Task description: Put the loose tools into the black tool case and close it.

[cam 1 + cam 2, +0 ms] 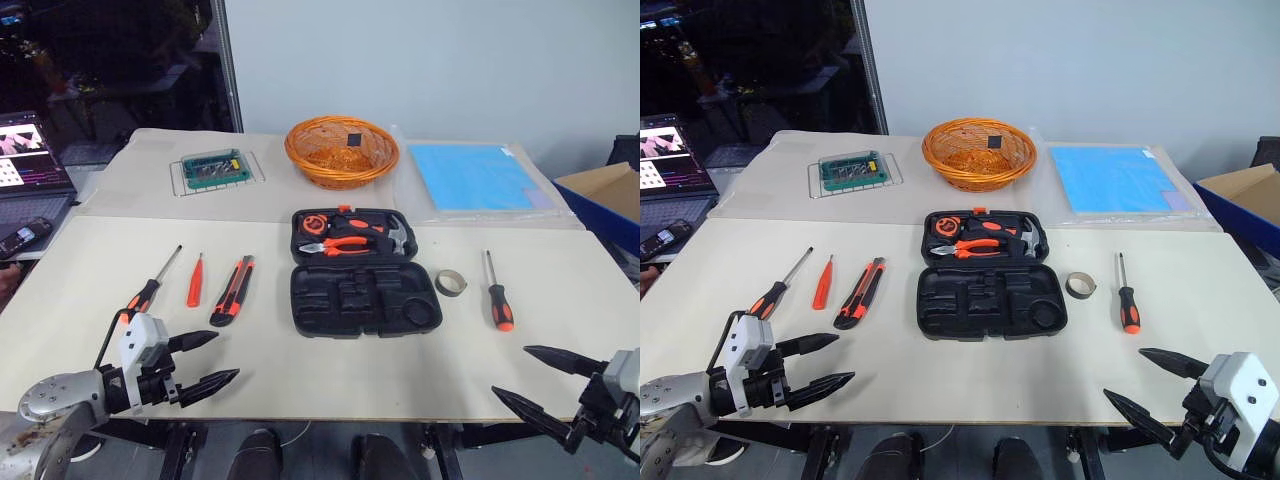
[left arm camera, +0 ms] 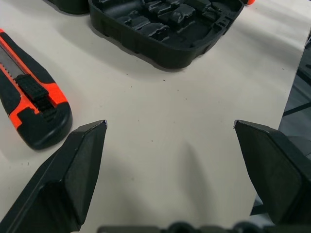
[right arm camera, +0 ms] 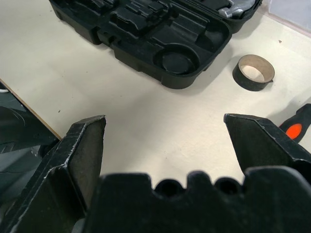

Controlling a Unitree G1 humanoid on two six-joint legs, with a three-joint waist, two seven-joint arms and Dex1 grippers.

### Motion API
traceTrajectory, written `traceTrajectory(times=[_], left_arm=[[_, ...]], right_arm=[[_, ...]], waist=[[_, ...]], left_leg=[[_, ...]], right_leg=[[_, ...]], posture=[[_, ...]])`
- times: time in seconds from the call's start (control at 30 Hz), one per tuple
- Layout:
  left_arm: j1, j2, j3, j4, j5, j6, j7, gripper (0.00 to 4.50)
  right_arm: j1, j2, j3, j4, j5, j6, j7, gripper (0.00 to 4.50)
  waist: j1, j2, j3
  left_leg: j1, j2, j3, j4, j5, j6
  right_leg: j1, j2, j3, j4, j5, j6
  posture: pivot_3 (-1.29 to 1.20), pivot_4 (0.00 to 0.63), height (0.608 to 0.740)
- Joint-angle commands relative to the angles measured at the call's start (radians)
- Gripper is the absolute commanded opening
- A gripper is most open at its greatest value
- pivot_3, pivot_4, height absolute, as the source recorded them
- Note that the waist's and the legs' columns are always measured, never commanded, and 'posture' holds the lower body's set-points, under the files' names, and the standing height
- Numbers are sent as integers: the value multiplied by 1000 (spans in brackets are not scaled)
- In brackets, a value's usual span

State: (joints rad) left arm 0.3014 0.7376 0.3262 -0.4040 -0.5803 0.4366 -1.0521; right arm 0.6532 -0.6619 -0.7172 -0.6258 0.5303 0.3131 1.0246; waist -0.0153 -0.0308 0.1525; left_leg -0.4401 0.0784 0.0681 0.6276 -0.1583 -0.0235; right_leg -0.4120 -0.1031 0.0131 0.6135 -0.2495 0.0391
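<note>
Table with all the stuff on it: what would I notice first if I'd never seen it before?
Probably the black tool case, lying open in the middle of the table, with orange-handled tools in its far half. Then the bright orange wicker basket behind it. Loose tools flank the case: a utility knife on its left, a tape roll on its right.

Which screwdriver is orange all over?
The small screwdriver between the long black-and-orange one and the utility knife; both other screwdrivers have black on their handles.
</note>
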Motion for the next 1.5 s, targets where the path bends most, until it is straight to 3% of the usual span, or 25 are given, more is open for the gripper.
traceTrajectory(times=[0.03,0.13,0.3,0.47,0.53,0.7,0.8,1.03,1.17,1.23,1.33,1.4,1.5], left_arm=[[-21,-32,29,-15,-18,6,72,4500],[-71,-106,75,-32,-55,85,252,4500],[-168,-133,163,-14,-49,226,507,4500],[-295,17,214,87,-4,448,645,4500],[-332,128,176,167,43,483,615,4500],[-397,231,69,260,76,590,586,4500],[-422,241,15,283,73,617,546,3735],[-455,206,28,306,51,584,480,1015],[-553,181,103,259,-75,502,326,875],[-613,230,39,219,-118,504,203,875],[-750,284,-178,147,-113,477,11,875],[-893,253,-388,181,26,381,-61,875],[-1083,138,-585,313,163,307,-96,875]], right_arm=[[-48,4,-2,-14,22,-39,-20,4470],[-168,-7,52,-38,68,-19,-69,4470],[-449,-84,184,-48,205,103,-136,4470],[-678,-170,329,-37,276,157,-94,4470],[-769,-183,383,-28,308,174,-81,4470],[-832,-182,432,-35,304,192,-110,4470],[-836,-178,448,-48,296,195,-143,4500],[-812,-187,434,-76,298,214,-200,4500],[-746,-182,383,-90,299,215,-226,4500],[-679,-182,331,-109,304,215,-230,4500],[-555,-174,233,-134,282,203,-231,4500],[-463,-149,158,-138,253,181,-232,4500],[-346,-124,66,-144,219,154,-198,4500]], waist=[[1,0,0],[0,-1,0],[1,-2,0],[12,-7,2],[14,-9,4],[25,-10,4],[27,-10,4],[26,-11,4],[32,-14,4],[39,-19,4],[48,-20,3],[55,-16,1],[59,-13,-1]], left_leg=[[0,0,0,0,0,0],[1,-1,3,0,0,0],[1,-2,2,1,1,1],[1,-2,-3,0,3,6],[0,-2,-3,0,3,6],[-1,-2,-1,0,2,4],[-4,-2,0,0,2,4],[-5,0,0,0,3,4],[-6,0,0,1,3,4],[-7,0,-2,1,3,4],[-9,0,-1,2,3,4],[-8,-2,0,3,3,4],[-7,-3,-1,6,3,4]], right_leg=[[0,0,0,0,0,0],[0,0,0,1,2,1],[3,4,1,5,9,3],[2,9,1,14,5,-2],[0,9,1,15,4,-3],[-7,8,1,14,4,-5],[-8,8,2,16,5,-4],[-9,10,1,18,8,-3],[-9,10,1,18,8,-3],[-8,10,0,18,8,-3],[-8,10,0,17,8,-2],[-7,9,1,16,9,0],[-2,10,2,16,9,1]], posture=[[0,150,740],[0,150,740],[0,150,740],[0,150,740],[0,150,740],[0,150,740],[0,150,740],[0,150,740],[0,150,740],[0,150,740],[0,150,740],[0,150,740],[0,150,740]])
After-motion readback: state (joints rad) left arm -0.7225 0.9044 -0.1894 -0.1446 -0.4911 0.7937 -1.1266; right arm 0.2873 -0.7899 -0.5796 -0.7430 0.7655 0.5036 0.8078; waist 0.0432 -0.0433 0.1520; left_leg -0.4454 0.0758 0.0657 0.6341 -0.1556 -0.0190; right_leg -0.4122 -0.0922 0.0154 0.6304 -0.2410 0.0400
